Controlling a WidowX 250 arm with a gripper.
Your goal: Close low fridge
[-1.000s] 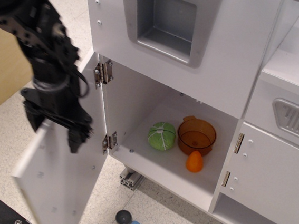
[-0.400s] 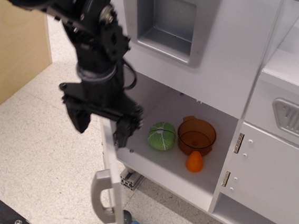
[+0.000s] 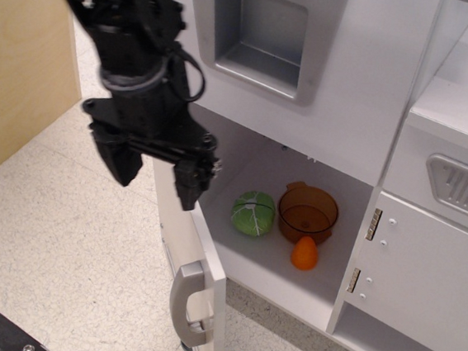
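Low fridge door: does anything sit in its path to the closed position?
Nothing visible does. The low fridge door is partly swung in, the claw above its top edge. The green ball, orange bowl and small orange piece all sit inside the compartment, back from the front edge.

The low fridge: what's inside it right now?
Inside the low fridge sit a green cabbage-like ball, an orange pot and a small orange piece. The half-swung door and the tool hide the left corner.

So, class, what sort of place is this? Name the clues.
Probably a robot lab's toy kitchen: a white play fridge with its low door half open, toy cabbage and orange bowl inside, black gripper above.
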